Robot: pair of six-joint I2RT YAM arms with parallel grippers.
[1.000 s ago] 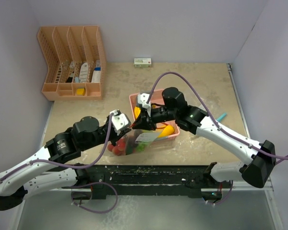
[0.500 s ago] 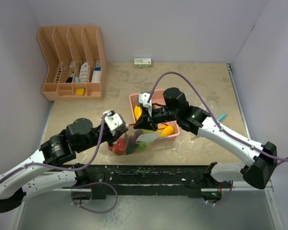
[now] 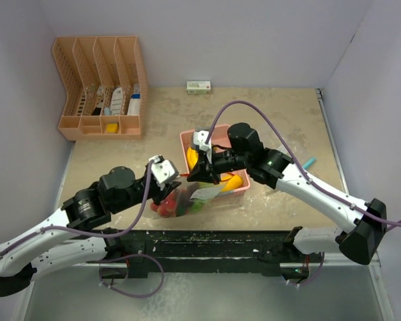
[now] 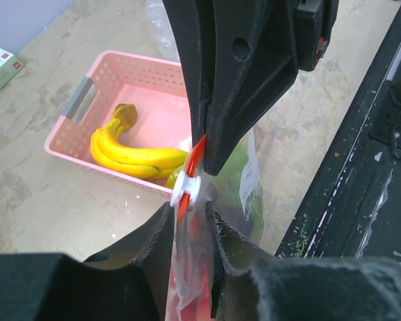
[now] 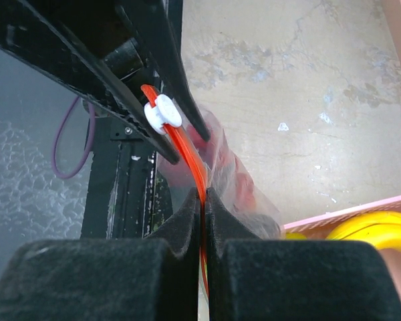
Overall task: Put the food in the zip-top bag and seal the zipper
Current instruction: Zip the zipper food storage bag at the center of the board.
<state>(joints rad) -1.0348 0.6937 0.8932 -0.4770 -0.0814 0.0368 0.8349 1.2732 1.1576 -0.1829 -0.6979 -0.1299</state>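
Over the near edge of the desk point(image 3: 281, 114), about midway along it, the right claw point(image 5: 202, 198) has its two fingers pressed together on the red zipper point(image 5: 187, 144) of the zip-top bag point(image 3: 187, 198), with the strip pinched flat between them. Just past that grip, toward the left arm, a white slider point(image 5: 162, 112) sits on the zipper. The left claw point(image 4: 190, 217) meets the bag top from the opposite side. Its fingers stand a narrow gap apart with the plastic and the red strip running between them, and the slider is just beyond their tips. Whether they press on the bag or only flank it I cannot tell.

The bag hangs from the zipper down to the desk by the near edge. Through its clear wall show red strawberries point(image 3: 164, 206) on the left and green pieces point(image 3: 196, 204) on the right.

Just behind the bag, toward the middle of the desk, stands a pink basket point(image 4: 147, 61). Yellow bananas point(image 4: 130, 157) lie in it on the side facing the left edge, and a yellow-orange mango point(image 3: 234, 182) lies at its near right corner. An orange rack point(image 3: 100, 80) stands in the far left corner of the desk, and a small box point(image 3: 198, 86) lies at the middle of the far edge.
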